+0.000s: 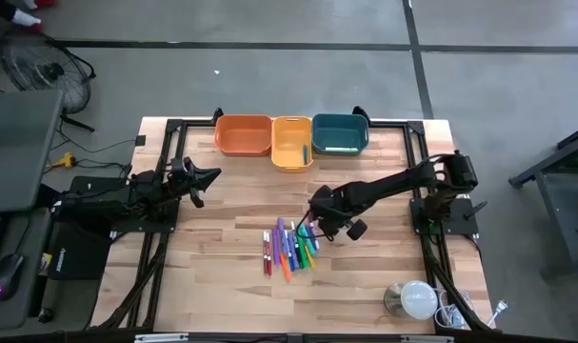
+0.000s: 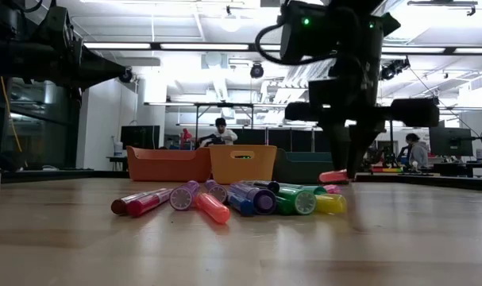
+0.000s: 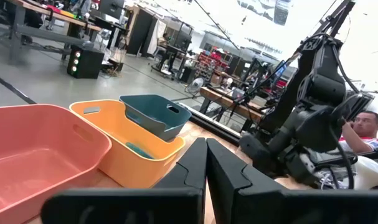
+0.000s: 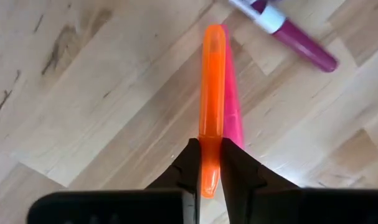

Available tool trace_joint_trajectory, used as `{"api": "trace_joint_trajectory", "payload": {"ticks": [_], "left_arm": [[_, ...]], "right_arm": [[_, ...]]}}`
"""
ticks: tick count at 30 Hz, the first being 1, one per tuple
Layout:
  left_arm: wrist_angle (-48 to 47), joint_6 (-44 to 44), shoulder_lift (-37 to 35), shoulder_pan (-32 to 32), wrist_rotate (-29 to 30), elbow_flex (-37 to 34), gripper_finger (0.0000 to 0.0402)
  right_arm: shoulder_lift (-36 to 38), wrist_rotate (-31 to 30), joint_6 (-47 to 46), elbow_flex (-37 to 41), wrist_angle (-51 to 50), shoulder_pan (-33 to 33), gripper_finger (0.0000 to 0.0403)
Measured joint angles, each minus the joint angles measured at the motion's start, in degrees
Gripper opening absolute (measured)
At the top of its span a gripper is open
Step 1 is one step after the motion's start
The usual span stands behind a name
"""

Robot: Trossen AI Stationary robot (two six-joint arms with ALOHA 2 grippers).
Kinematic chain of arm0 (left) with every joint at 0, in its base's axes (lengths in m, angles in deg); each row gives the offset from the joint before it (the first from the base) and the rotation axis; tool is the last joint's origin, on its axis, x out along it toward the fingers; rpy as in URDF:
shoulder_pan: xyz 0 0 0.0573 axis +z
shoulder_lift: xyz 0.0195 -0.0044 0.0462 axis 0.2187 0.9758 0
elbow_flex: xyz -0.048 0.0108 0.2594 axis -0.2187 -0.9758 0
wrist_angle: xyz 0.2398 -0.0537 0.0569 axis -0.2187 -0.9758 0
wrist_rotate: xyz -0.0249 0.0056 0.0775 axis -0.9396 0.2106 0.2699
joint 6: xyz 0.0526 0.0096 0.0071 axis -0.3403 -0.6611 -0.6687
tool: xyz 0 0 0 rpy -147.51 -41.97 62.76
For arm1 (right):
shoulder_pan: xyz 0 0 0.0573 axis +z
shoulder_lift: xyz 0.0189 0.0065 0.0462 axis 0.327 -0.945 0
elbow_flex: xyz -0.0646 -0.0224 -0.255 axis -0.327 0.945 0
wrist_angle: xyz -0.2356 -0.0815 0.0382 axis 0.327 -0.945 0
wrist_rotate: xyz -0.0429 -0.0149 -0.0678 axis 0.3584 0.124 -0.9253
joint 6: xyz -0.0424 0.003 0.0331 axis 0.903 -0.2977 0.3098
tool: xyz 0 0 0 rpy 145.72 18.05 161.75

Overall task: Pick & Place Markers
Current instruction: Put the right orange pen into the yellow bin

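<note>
Pinched narrow on an orange marker (image 4: 211, 99) by the right gripper (image 4: 208, 163), just above a pink marker (image 4: 233, 106) at the heap's (image 1: 290, 248) edge. Judged mid-pickup; next, lifted clear and carried to the bins (image 1: 290, 141). Parked left, the left gripper (image 3: 206, 168), clamped empty.

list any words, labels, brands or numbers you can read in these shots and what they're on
None can be read.
markers: any print on the barrels is too small to make out.
orange marker in the right gripper: no print shows.
orange bin, yellow bin, teal bin: no labels visible.
Background screens and signs, low view: too blurred.
</note>
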Motion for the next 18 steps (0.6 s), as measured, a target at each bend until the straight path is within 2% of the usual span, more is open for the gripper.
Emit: {"api": "trace_joint_trajectory", "payload": {"ticks": [9, 18], "left_arm": [[0.0, -0.01, -0.01, 0.0, -0.02, 0.0, 0.0003], [0.0, 0.0, -0.02, 0.0, 0.0, 0.0, 0.0003]], "right_arm": [[1.45, 0.14, 1.55, -2.89, 0.69, -2.14, 0.0033], [1.43, -0.24, 13.04, -11.35, 0.72, -7.5, 0.0038]]}}
